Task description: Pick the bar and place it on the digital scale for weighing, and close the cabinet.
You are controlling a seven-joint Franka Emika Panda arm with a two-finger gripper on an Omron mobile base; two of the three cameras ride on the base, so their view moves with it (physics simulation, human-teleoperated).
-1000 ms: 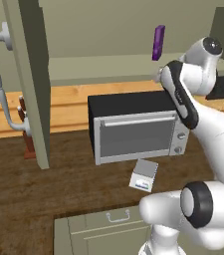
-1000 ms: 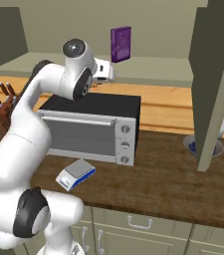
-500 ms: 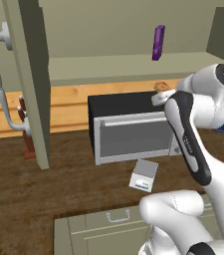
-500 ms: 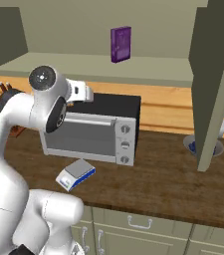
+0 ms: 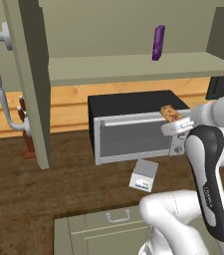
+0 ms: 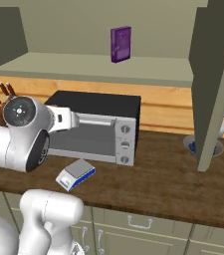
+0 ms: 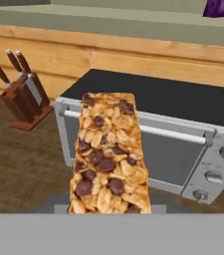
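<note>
A: Progress, then; a second ago the white arm reached up toward the grey-green shelf beside the purple upright box [image 6: 120, 44]; it has since swung down and now hangs in front of the silver-and-black toaster oven [image 6: 96, 128]?

B: Yes; the hand [image 5: 175, 122] is clamped tight on the tan, speckled granola bar [image 7: 107, 154], which juts forward from it above the oven's front; so the pick looks done.

A: And the small white-and-grey digital scale [image 5: 144, 175]?

B: Flat on the brown wooden desk [image 6: 158, 179], just in front of the oven, near the front edge; bare, so I judge lowering the bar onto it comes next.

A: The tall grey-green wall cabinet door [image 5: 31, 79]?

B: Swung wide open; closing it remains undone.
</note>
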